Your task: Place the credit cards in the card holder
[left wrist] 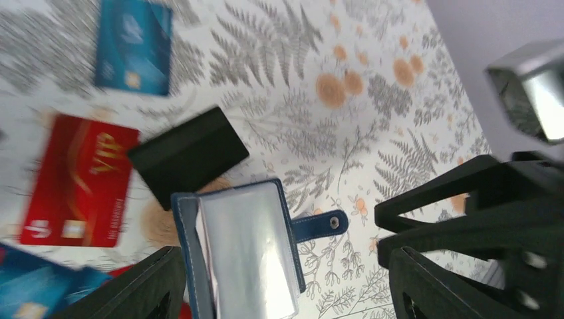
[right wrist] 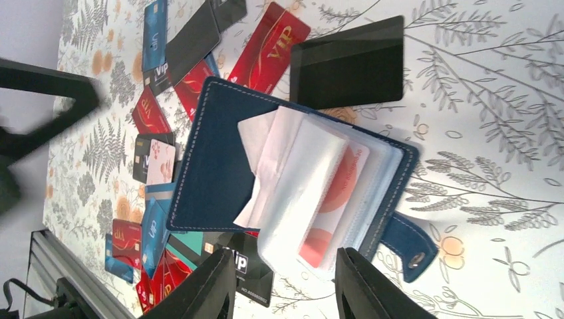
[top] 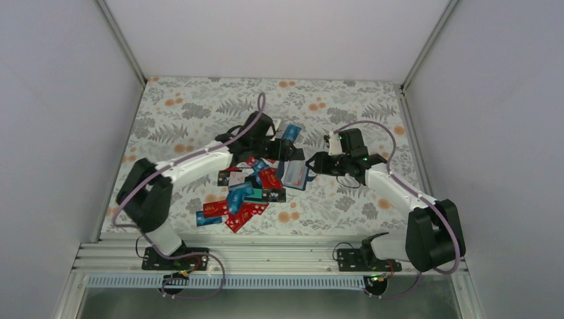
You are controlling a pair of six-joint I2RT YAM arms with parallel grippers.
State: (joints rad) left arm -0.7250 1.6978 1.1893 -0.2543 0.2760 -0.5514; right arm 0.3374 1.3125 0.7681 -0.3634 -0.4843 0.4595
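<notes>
Both arms reach inward over the card holder (right wrist: 213, 159), left pincer (left wrist: 279, 282) and right pincer (right wrist: 286, 289) both released.

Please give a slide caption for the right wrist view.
Open card holder, sleeves fanned, lying among scattered credit cards.

Gold "VIP" on a red credit card (left wrist: 80, 179)

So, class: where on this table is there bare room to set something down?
Free: the cloth strip along the back wall, the far patch between the cards and the left wall, and the near-right patch between the cards and the right arm. Crowded: the middle, where cards overlap beside the holder.
</notes>
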